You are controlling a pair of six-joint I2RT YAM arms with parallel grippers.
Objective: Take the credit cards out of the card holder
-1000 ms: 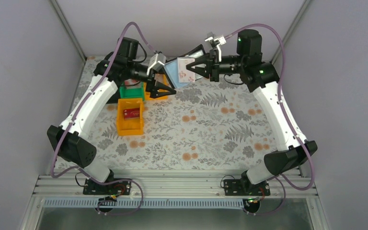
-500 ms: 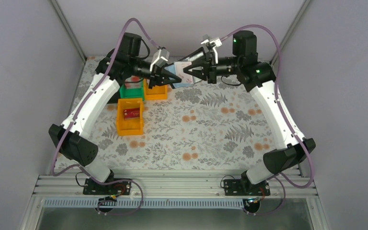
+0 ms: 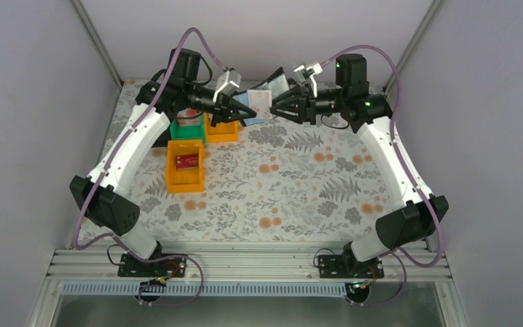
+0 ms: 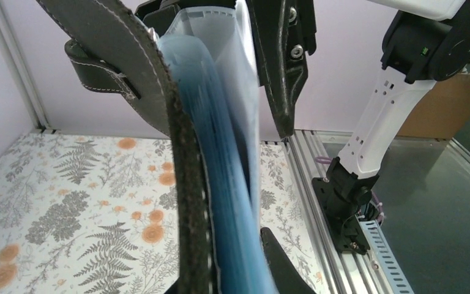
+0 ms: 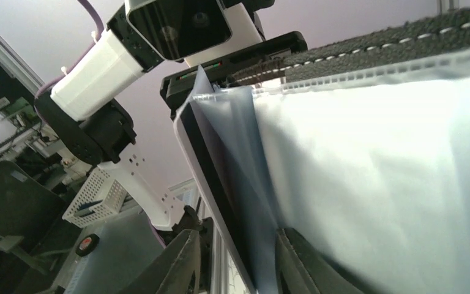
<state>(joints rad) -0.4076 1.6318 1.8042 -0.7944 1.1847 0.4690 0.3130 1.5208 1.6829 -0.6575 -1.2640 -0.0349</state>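
The card holder (image 4: 183, 171) hangs in the air at the upper centre of the overhead view, lifted off the bench (image 3: 299, 197) and caught between the two arms. It is opened out, and a whitish card with red print (image 3: 261, 103) shows against its pale blue inside. Holding it aloft likely gives both arms free access to the sleeves, which lying flat would not.

The left claw (image 3: 238, 110) is clamped tight on the holder's left side. Its wrist view shows the black stitched cover and the blue plastic sleeves edge-on between its fingers, so this arm is the anchor.

The right claw (image 3: 279, 109) comes in from the right. Its jaws are parted and straddle the holder's edge, and in its wrist view a gap shows on one side, so it is not pinching anything. I judge it is placed to take a card while the left arm resists the pull.

Lower left of centre, an orange tray (image 3: 176, 178) holds a red card (image 3: 187, 161), probably the drop-off spot.
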